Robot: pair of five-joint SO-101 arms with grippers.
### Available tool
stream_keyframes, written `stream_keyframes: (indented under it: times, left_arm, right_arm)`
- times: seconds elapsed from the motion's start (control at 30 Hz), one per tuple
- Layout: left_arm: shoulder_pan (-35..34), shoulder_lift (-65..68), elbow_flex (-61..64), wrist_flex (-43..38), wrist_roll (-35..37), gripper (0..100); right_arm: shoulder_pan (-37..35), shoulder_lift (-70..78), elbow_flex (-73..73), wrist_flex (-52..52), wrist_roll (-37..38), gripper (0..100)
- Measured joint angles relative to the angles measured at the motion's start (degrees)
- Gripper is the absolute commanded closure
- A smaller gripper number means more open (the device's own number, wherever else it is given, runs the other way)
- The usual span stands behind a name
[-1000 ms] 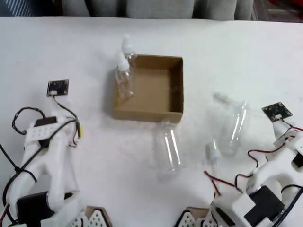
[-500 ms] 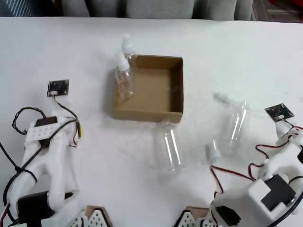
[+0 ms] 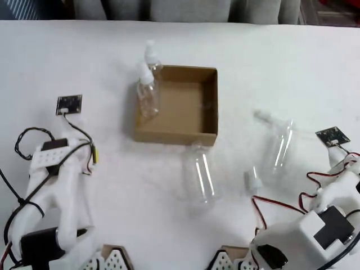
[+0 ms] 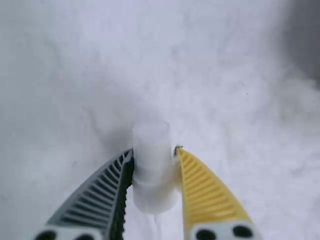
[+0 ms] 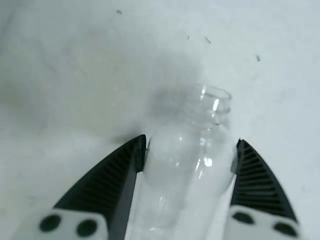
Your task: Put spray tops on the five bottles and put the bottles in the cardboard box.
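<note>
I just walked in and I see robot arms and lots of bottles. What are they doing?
Two robot arms are putting spray tops on bottles. The left pincer is shut on a small white spray top. The right pincer grips a clear bottle whose neck is open. Two capped bottles stand at the left side of the cardboard box. Two other bottles lie on the table near the box.

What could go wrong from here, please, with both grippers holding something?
The clear bottle in the right gripper could slip or twist under pressure. The spray top pinched in the left gripper may tilt when meeting the neck. The loose bottle lying near the box could roll if brushed.
</note>
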Motion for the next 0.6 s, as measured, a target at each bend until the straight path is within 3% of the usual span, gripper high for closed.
stream_keyframes:
  times: [0.13, 0.23, 0.43, 0.6]
  left_arm:
    - [0.00, 0.00, 0.00, 0.00, 0.00, 98]
    - [0.00, 0.00, 0.00, 0.00, 0.00, 98]
    - [0.00, 0.00, 0.00, 0.00, 0.00, 98]
    - [0.00, 0.00, 0.00, 0.00, 0.00, 98]
  right_arm:
    - [0.18, 0.00, 0.00, 0.00, 0.00, 81.1]
    - [0.26, 0.00, 0.00, 0.00, 0.00, 98.9]
    - [0.35, 0.00, -2.90, 0.97, -0.09, 97.9]
    - [0.26, 0.00, -15.74, 13.36, -7.30, 98.2]
